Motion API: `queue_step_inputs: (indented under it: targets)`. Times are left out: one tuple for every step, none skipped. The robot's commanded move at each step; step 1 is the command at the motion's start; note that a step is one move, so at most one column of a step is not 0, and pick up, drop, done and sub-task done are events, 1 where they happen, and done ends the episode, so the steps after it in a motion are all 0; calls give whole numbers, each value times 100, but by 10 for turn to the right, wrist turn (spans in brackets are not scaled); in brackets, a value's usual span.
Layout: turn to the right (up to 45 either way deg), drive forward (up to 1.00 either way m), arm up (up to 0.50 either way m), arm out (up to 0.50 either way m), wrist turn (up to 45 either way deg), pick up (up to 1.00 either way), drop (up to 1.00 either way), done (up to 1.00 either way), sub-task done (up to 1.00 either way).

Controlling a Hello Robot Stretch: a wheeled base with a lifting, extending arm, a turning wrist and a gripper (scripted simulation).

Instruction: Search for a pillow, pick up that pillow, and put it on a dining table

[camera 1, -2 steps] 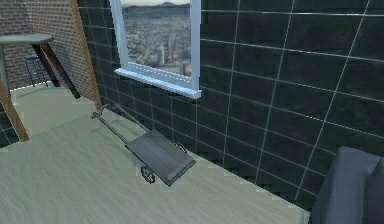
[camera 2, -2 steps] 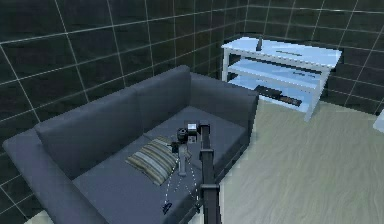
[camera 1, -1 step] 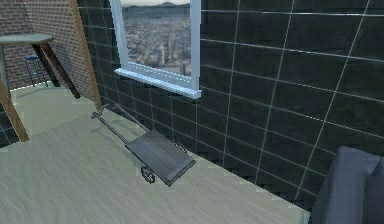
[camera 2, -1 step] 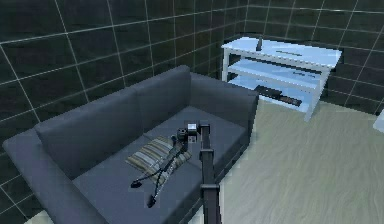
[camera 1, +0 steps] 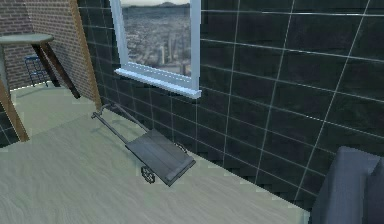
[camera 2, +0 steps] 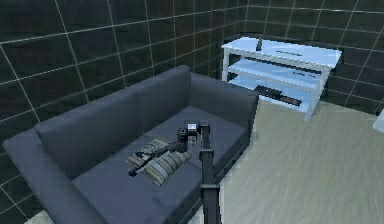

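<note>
You've found the pillow [camera 2: 166,170] near the sofa [camera 2: 95,135] seat's middle, gripper [camera 2: 148,157] at it; whether it holds anything can't be told, and delivery is left.

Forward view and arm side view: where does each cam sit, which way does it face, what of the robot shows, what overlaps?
Forward view: on the robot, facing ahead and somewhat down at a window, a cart on the floor, a wooden table.
Arm side view: on the robot's body, facing sideways at a sofa with a striped pillow and a white shelf unit; arm and gripper show.
Shared: dark tiled wall; likely the sofa, at the forward view's right edge.
</note>
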Motion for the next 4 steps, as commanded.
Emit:
queue_step_inputs:
  targets:
    - [0,0,0,0,390,0,0,0,0]
    - [0,0,-30,0,0,0,0,0,0]
    - [0,0,0,0,0,100,0,0,0]
    - [0,0,10,0,0,0,0,0,0]
